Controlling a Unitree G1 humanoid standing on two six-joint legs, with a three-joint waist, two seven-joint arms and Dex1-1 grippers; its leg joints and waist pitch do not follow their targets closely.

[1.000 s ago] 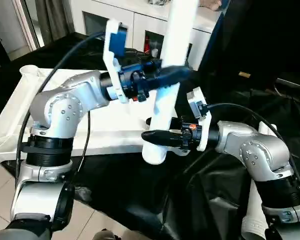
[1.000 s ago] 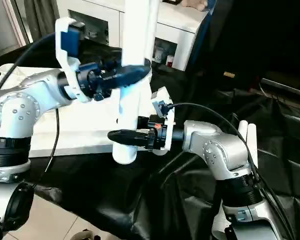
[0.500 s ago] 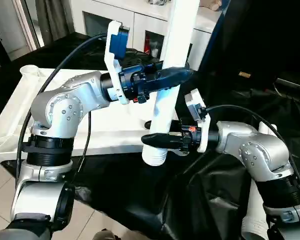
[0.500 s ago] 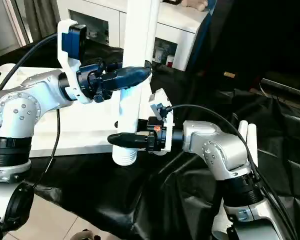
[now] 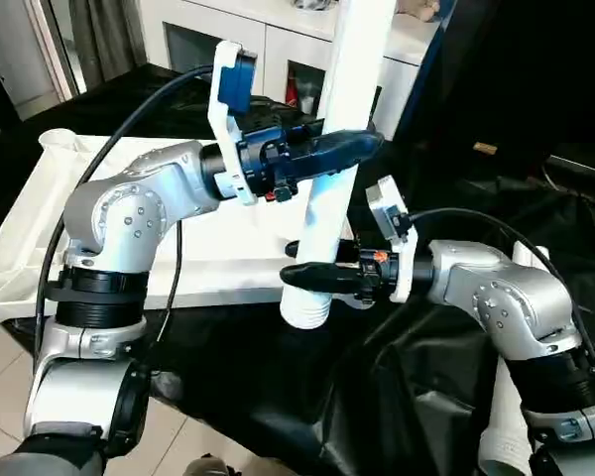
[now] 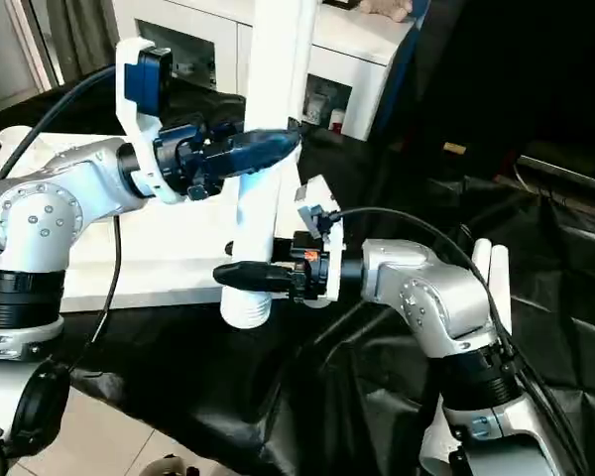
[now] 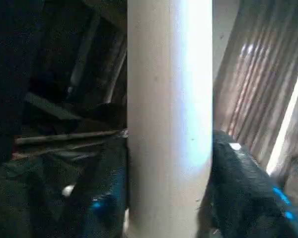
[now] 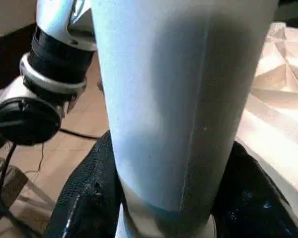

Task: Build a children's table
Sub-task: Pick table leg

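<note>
- Currently the table leg [image 5: 339, 149] stands nearly upright in the air, its threaded lower end hanging just off the near edge of the upturned table top [image 5: 40, 213], which lies ribbed side up on black sheeting [image 5: 278, 397].
- Higher up the tube, the left pincer [image 5: 362, 147] is clamped around the leg, a dark finger on each side in the left wrist view.
- Near the bottom, the right pincer [image 5: 296, 260] has its black fingers either side of the leg; whether they press firmly or merely cradle it cannot be told.
- Risk: with both grips on a smooth tapered tube, uneven squeezing could let the leg slide down or swing off vertical.
- Risk: the lower end is not over a corner socket [image 5: 58, 141], so lowering from here would likely strike the rim or the sheeting instead of seating.
- Risk: other legs lie close beside the right arm and could be knocked by an elbow swing.
- Writing: no brand, label or legible text is visible on the leg, top or arms.
</note>
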